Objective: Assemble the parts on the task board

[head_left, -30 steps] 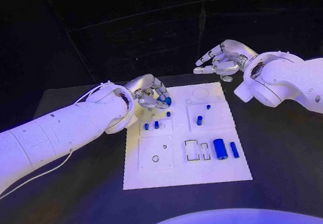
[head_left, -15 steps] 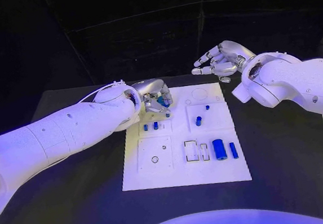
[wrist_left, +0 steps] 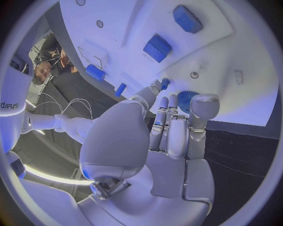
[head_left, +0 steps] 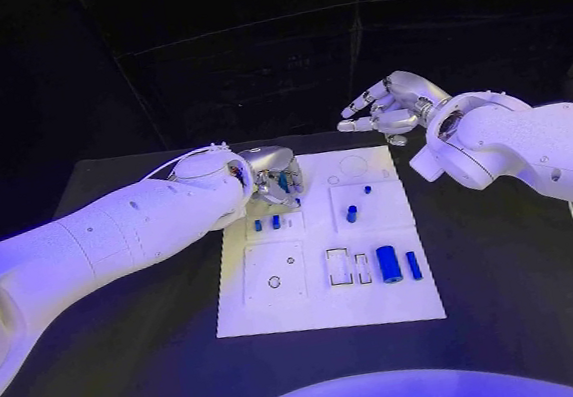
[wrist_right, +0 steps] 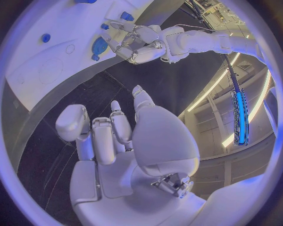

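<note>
The black table [head_left: 139, 382] carried the white task board [head_left: 325, 304] at its middle, under dark surroundings. The left hand [head_left: 272, 172] was lowered over the board's far left corner, its fingers [wrist_left: 167, 123] drawn close together and curled downward around a round blue part [wrist_left: 187, 100] at their tips; whether the part was actually gripped or merely touched could not be told. The left arm reached in low across the table's left side. The right hand [head_left: 392, 107] was raised above the table beyond the board's far right corner, palm toward the left hand, fingers [wrist_right: 94, 136] loosely spread and partly bent, holding nothing.

On the board, two small blue parts [head_left: 267, 224] stood side by side just beside the left hand. A blue peg [head_left: 352, 214] lay in the middle right section, with a smaller blue piece [head_left: 367, 188] just beyond it. A thick blue cylinder [head_left: 388, 264] and a thinner blue bar [head_left: 414, 265] lay side by side near the right edge, next to rectangular recesses [head_left: 340, 267].
</note>
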Controlling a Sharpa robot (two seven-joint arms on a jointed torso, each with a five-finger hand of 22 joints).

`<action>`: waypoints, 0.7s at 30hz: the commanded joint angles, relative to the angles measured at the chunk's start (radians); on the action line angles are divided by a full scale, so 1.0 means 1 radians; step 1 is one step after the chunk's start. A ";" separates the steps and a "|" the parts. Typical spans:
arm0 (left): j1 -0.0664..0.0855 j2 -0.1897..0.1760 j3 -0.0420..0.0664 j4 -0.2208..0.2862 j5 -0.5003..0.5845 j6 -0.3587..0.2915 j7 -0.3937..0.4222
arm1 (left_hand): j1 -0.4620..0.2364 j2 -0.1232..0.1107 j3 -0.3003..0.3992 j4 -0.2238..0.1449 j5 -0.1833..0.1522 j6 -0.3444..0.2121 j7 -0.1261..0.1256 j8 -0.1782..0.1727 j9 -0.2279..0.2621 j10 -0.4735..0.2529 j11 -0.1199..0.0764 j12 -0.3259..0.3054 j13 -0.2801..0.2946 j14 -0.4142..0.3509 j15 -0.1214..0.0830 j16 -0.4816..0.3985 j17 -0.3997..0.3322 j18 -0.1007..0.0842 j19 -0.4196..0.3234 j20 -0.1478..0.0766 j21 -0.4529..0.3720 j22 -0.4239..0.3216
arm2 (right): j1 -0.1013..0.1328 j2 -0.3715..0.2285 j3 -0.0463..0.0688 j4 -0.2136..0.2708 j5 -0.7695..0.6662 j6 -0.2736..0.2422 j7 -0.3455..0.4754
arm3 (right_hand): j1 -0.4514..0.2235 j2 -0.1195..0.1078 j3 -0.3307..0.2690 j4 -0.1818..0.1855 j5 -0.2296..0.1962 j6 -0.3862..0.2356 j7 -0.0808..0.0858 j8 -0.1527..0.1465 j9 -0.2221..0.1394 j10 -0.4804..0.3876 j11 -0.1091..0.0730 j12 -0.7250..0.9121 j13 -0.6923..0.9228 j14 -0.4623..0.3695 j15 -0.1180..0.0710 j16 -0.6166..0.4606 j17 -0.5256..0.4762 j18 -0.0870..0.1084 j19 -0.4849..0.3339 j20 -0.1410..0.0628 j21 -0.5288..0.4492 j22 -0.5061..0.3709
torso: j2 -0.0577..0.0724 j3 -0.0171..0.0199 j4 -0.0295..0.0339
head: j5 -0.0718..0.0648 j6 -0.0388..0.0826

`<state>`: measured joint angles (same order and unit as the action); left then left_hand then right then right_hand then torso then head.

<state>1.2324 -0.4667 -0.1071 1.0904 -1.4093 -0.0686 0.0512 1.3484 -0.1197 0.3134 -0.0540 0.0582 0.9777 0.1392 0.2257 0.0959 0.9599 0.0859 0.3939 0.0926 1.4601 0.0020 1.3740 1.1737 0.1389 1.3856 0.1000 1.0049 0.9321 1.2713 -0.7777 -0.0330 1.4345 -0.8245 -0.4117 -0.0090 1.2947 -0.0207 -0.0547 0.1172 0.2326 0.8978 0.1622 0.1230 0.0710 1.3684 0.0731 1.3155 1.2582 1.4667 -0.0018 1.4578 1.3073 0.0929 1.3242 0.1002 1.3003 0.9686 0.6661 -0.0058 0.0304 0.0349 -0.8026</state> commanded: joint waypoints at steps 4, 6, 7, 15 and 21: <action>0.000 0.010 0.000 -0.010 -0.033 0.034 -0.006 | -0.005 0.013 0.007 -0.008 0.001 0.016 -0.004 -0.007 -0.005 0.019 -0.002 -0.010 -0.009 0.014 -0.003 0.005 -0.001 -0.011 0.010 -0.001 0.016 0.013 | 0.002 0.002 0.001 0.000 -0.002 0.007 0.010 | -0.002 0.005 -0.005 0.001 0.003 -0.001 -0.002 0.005 -0.002 -0.006 -0.001 -0.006 -0.001 0.049 -0.006 -0.005 0.001 0.018 -0.004 -0.004 -0.003 -0.001 | 0.000 0.0001 0.0003 | 0.001 -0.001; -0.001 0.012 0.000 -0.013 -0.034 0.035 -0.005 | -0.003 0.017 0.013 -0.010 0.001 0.023 -0.005 -0.008 -0.007 0.025 -0.003 -0.014 -0.013 0.015 -0.004 0.006 -0.002 -0.011 0.011 -0.002 0.019 0.017 | 0.002 0.003 0.001 0.000 -0.002 0.007 0.010 | -0.002 0.005 -0.005 0.001 0.003 -0.001 -0.002 0.005 -0.002 -0.006 -0.001 -0.006 -0.001 0.049 -0.006 -0.005 0.001 0.018 -0.004 -0.004 -0.003 -0.001 | 0.000 0.0002 -0.0001 | 0.002 -0.001; -0.001 0.013 0.000 -0.015 -0.035 0.036 -0.005 | -0.003 0.019 0.017 -0.012 0.001 0.027 -0.006 -0.009 -0.009 0.030 -0.004 -0.017 -0.016 0.015 -0.005 0.007 -0.002 -0.012 0.011 -0.002 0.021 0.019 | 0.002 0.003 0.001 -0.001 -0.002 0.007 0.010 | -0.002 0.005 -0.005 0.001 0.003 -0.001 -0.002 0.005 -0.002 -0.006 -0.001 -0.006 -0.001 0.049 -0.006 -0.005 0.001 0.018 -0.004 -0.004 -0.003 -0.001 | 0.000 0.0003 -0.0004 | 0.002 -0.001; -0.004 0.023 -0.001 -0.027 -0.037 0.046 -0.005 | 0.000 0.029 0.041 -0.020 0.001 0.043 -0.008 -0.017 -0.017 0.054 -0.007 -0.032 -0.026 0.018 -0.007 0.011 0.000 -0.015 0.015 -0.005 0.037 0.039 | 0.002 0.005 0.001 -0.002 -0.002 0.008 0.011 | -0.002 0.005 -0.005 0.001 0.003 -0.001 -0.002 0.005 -0.002 -0.006 -0.001 -0.006 -0.001 0.049 -0.006 -0.005 0.001 0.018 -0.004 -0.004 -0.003 -0.001 | 0.000 0.0005 0.0003 | 0.000 -0.002; -0.006 0.032 -0.001 -0.041 -0.046 0.058 -0.006 | -0.002 0.034 0.066 -0.027 0.001 0.056 -0.007 -0.026 -0.023 0.076 -0.009 -0.049 -0.029 0.019 -0.009 0.014 -0.002 -0.017 0.017 -0.007 0.049 0.054 | 0.002 0.005 0.001 -0.001 -0.002 0.008 0.010 | -0.001 0.006 -0.005 0.001 0.005 -0.001 -0.002 0.006 -0.002 -0.005 -0.001 -0.004 0.001 0.050 -0.006 -0.005 0.002 0.018 -0.004 -0.004 -0.004 -0.001 | 0.000 0.0007 -0.0005 | 0.001 -0.003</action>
<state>1.2265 -0.4373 -0.1078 1.0524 -1.4396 -0.0324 0.0483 1.3491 -0.0952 0.3758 -0.0806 0.0582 1.0260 0.1340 0.2049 0.0737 1.0321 0.0772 0.3495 0.0650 1.4634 -0.0014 1.3823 1.1725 0.1391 1.3948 0.0907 1.0505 0.9849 1.2713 -0.7731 -0.0330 1.4321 -0.8245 -0.4094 -0.0080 1.2947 -0.0208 -0.0547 0.1172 0.2326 0.8978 0.1622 0.1230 0.0710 1.3684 0.0731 1.3155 1.2583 1.4667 -0.0018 1.4578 1.3075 0.0929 1.3242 0.1002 1.3003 0.9686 0.6658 -0.0052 0.0306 0.0355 -0.8050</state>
